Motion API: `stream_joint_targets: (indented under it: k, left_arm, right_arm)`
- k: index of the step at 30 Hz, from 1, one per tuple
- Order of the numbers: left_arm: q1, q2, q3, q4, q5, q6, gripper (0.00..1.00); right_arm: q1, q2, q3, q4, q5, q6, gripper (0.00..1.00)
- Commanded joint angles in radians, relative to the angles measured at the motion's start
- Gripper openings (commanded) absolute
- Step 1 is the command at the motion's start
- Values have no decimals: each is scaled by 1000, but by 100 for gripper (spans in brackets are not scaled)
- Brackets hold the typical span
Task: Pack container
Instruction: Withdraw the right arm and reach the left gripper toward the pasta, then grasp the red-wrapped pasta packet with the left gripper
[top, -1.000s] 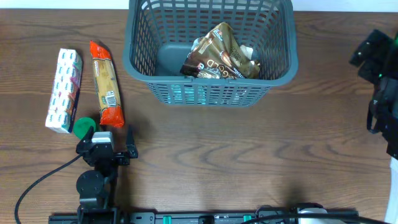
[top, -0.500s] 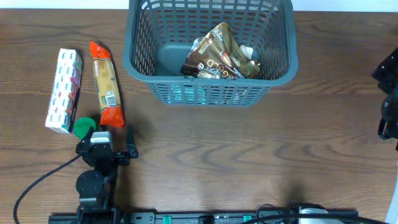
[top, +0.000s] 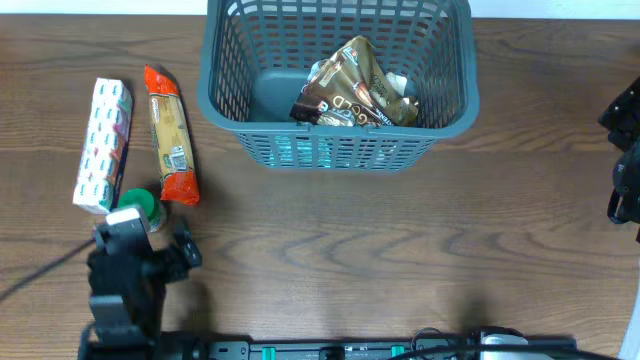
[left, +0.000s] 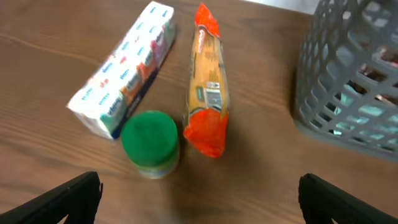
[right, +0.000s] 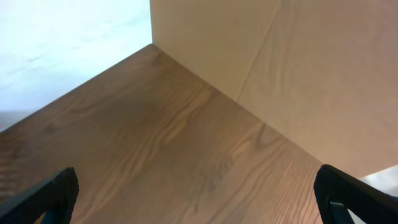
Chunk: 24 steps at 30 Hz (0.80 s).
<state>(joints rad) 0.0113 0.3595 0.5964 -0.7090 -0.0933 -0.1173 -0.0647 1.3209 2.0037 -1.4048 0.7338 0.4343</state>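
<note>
- the wooden surface (top: 400, 240) runs across the whole overhead view, brown with a clear grain.
- the container (top: 330, 152), a big grey-blue basket with slatted walls and a thick rim, stands at the far middle of the surface, upright and open at the top. part of its lattice wall also shows at the right edge of the left wrist view.
- the left arm (top: 125, 285) is at the near left of the surface. the left fingers (left: 68, 202) are spread wide and hold nothing, with only their dark tips showing in the lower corners of the wrist view.
- the right arm (top: 625, 160) sits at the far right edge, well apart from everything else. the right fingers (right: 50, 199) are also spread wide and empty, with bare wood and a pale wall panel in front of them.
- a crumpled brown and gold snack bag (top: 350, 90) lies inside the container, towards its right half. the grey bottom is bare to the left of it.
- a long white packet (top: 103, 145) printed with small coloured marks lies flat, left of the container.
- an orange packet (top: 170, 135) lies just beside the white one, between it and the container, roughly parallel.
- a small jar with a green lid (left: 149, 140) stands upright at the near ends of the two packets, close against both, ahead of the left fingers and roughly in line with the gap between them.
</note>
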Motion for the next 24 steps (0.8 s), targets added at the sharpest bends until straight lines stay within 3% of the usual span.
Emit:
stream_joint_targets:
  k: [1,4,13,19,24]
  left_arm:
    - [-2,182,158,-15,-35,35,98]
    - [-2,289,274,20,-35,127,99]
    - [-2,357,396,226,48,113,99]
    - [-2,390,397,167,53,112,99]
    - [-2,542,469,64,52,77,99]
  right_arm:
    - [-7,-2,5,-2,18,14,99]
    - [-7,-2,5,-2,18,14,99]
    - [-7,-2,5,-2,18,14,99]
    - [-7,-2,5,-2,18,14,99]
    - [-7,-2,5,-2,18,14,99]
